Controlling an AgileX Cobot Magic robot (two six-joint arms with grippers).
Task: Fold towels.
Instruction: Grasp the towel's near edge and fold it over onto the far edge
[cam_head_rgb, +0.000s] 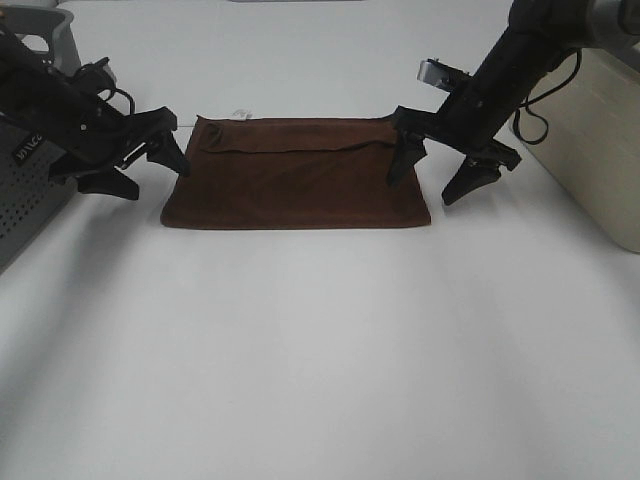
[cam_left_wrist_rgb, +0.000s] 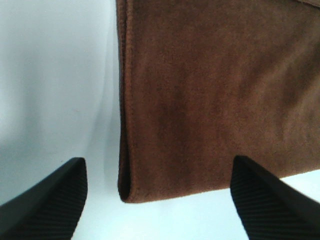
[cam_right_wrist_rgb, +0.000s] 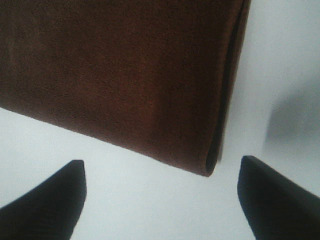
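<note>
Grey basket (cam_head_rgb: 25, 190) at far L of white table (cam_head_rgb: 320, 350). L gripper (cam_head_rgb: 158, 180) is wide open w/ nothing held, just beside the towel's L edge. Towel (cam_head_rgb: 295, 180) lies folded flat mid-table, btwn both grippers. R gripper (cam_head_rgb: 421, 190) is wide open too, empty, straddling the towel's R edge. Beige bin (cam_head_rgb: 600, 150) at far R.

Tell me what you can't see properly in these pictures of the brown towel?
- High view: the towel has a white tag, too small to read.
- High view: the grey basket is cut off by the left edge.
- Wrist views: the towel runs past the edges; its inner layers are hidden under the top one.
</note>
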